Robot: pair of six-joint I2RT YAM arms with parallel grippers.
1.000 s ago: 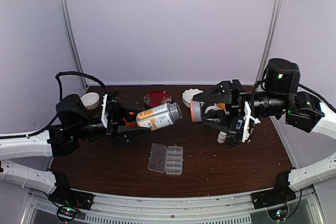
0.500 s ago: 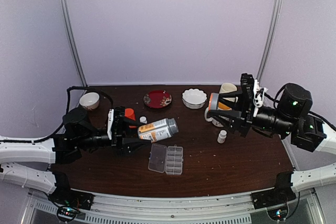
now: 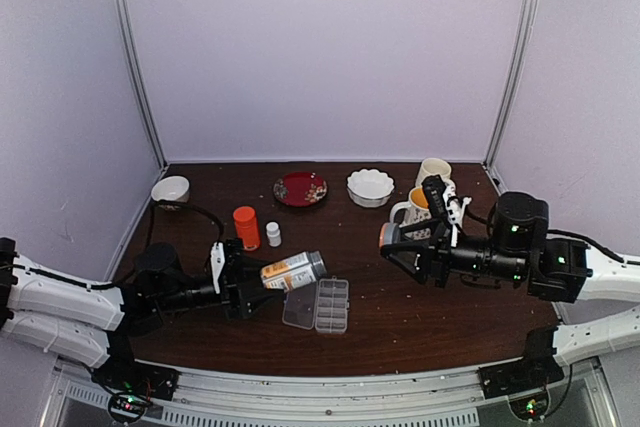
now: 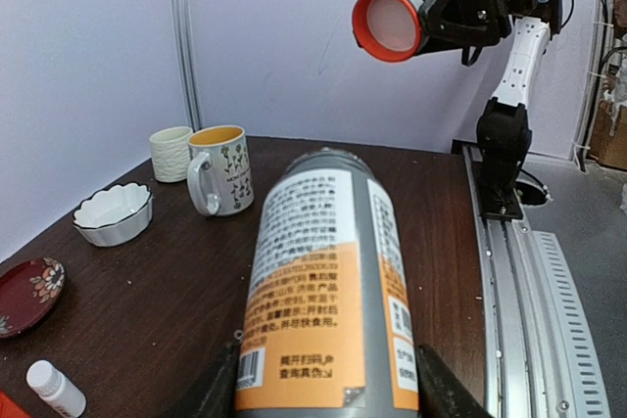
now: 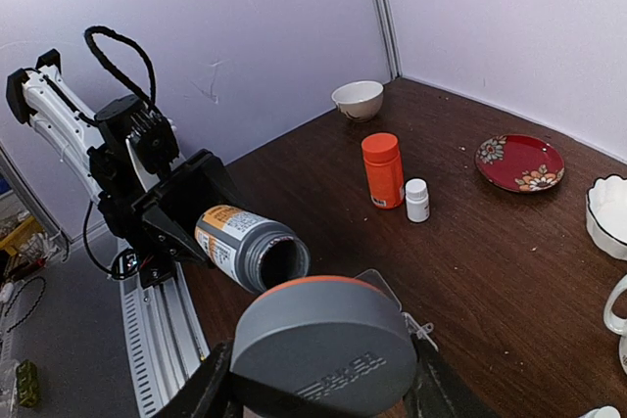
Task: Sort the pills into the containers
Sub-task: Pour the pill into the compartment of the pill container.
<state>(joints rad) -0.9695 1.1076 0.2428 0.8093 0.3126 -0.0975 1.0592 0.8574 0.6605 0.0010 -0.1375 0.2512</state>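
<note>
Around the pill box (image 3: 320, 305) I have open table (image 3: 430, 332) to its right and on its near side. Its far-left corner is crowded by the tilted grey bottle (image 3: 293, 271) in my left gripper (image 3: 258, 285). Behind-left stand an orange bottle (image 3: 246, 228) and a small white bottle (image 3: 273, 234). Behind-right, my right gripper (image 3: 398, 244) holds a cap (image 3: 384, 237).

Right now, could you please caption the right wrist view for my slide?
Right pincer grips the grey cap; the left pincer holds the opened bottle sideways.
</note>
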